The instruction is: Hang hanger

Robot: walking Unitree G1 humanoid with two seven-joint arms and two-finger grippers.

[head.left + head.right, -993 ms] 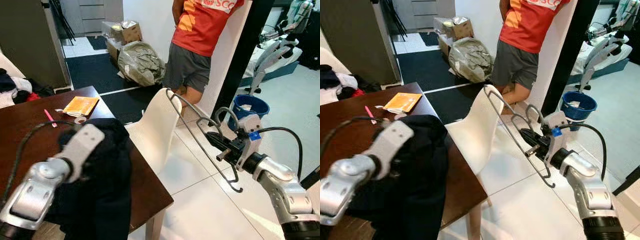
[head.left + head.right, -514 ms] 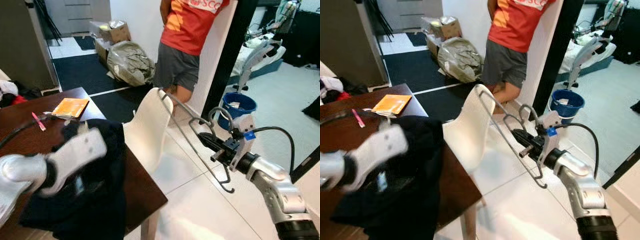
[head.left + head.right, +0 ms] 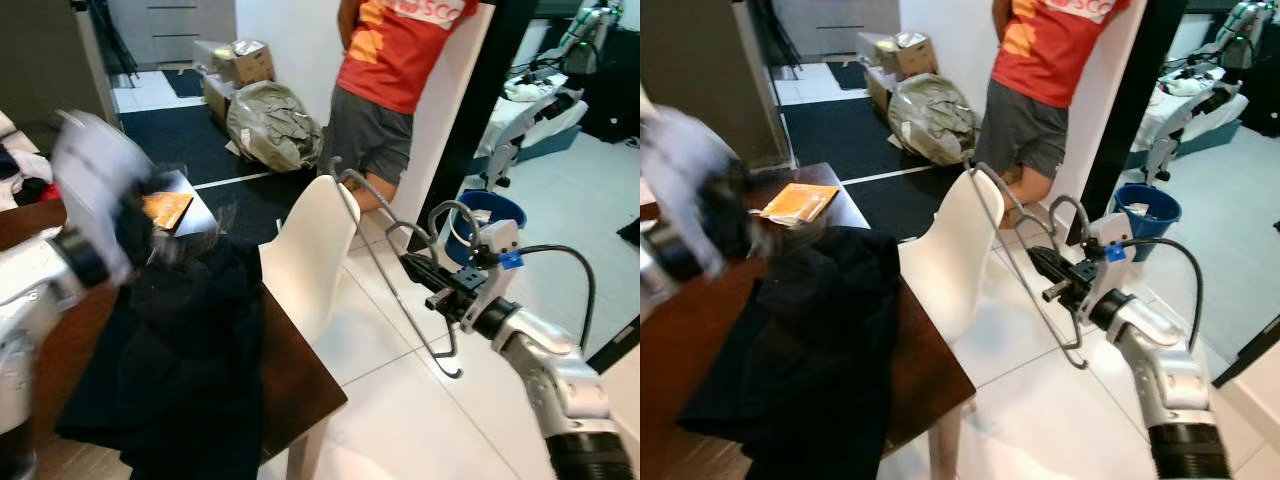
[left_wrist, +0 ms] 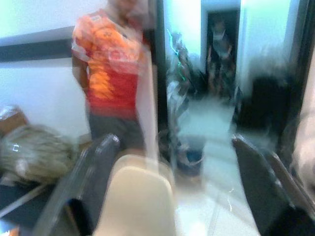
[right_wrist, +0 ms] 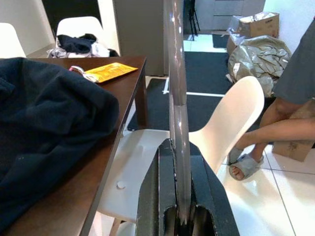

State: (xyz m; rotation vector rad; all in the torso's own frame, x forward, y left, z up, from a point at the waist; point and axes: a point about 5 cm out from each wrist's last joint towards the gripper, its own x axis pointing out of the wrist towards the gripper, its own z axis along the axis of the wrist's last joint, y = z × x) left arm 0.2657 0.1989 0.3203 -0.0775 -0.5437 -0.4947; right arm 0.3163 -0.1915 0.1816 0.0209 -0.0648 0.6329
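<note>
1. Hanger (image 3: 385,262), a bare wire one, is seen in the left eye view clamped in the right gripper (image 3: 425,275), held out over the white tiled floor beside the white chair (image 3: 305,255). Its hook curls upward just above the gripper and its far corner reaches up past the chair's back. The left arm (image 3: 75,215) is a blur at the left edge above the table (image 3: 290,375); whether its fingers are apart or together cannot be told.

2. In the right eye view the same scene is given. A dark garment (image 3: 820,330) is heaped on the table, draping over the near edge, with an orange packet (image 3: 795,200) lying beyond it. A person (image 3: 1045,70) in a red shirt and grey shorts stands by the white wall behind the chair, and a blue bucket (image 3: 1143,208) sits on the floor further right.

3. The left wrist view is badly smeared. The chair back (image 4: 140,196) and the person (image 4: 110,83) can be made out; two dark shapes at the sides may be the fingers, but their state cannot be told.

4. In the right wrist view the wire (image 5: 175,98) is seen running straight up from between the closed black fingers (image 5: 150,206), with the garment, table and chair beyond.

5. The step in hand is judged to be carrying the hanger. No rail is in view, so one must be found next.
</note>
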